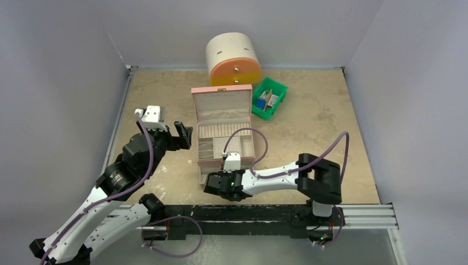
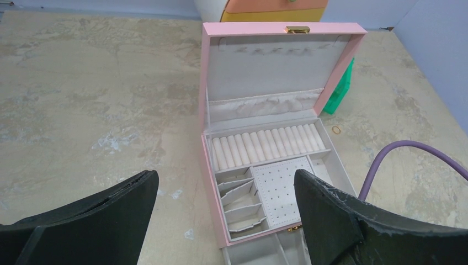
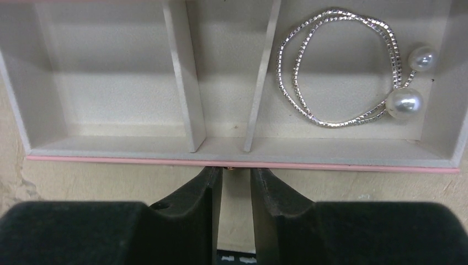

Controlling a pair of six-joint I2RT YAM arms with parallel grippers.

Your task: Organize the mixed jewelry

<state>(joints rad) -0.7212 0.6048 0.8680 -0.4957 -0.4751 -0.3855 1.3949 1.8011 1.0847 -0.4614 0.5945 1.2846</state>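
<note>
A pink jewelry box (image 1: 221, 107) stands open mid-table, its lid up and its bottom drawer (image 3: 110, 148) pulled out toward me. In the drawer's right compartment lies a silvery chain loop with two pearls (image 3: 342, 66); the other two compartments hold nothing. One tiny gold ring (image 2: 336, 130) lies on the table just right of the box. My right gripper (image 3: 236, 174) is at the drawer's pink front edge, jaws narrowly apart with the small gold knob (image 3: 230, 167) between the tips. My left gripper (image 2: 226, 204) hovers wide open by the box's left front, holding nothing.
A green bin (image 1: 281, 91) of coloured items sits right of the box lid. Behind it stands a round white and orange drawer unit (image 1: 233, 58). The right arm's purple cable (image 2: 397, 152) arcs beside the box. Walls close in the table on three sides.
</note>
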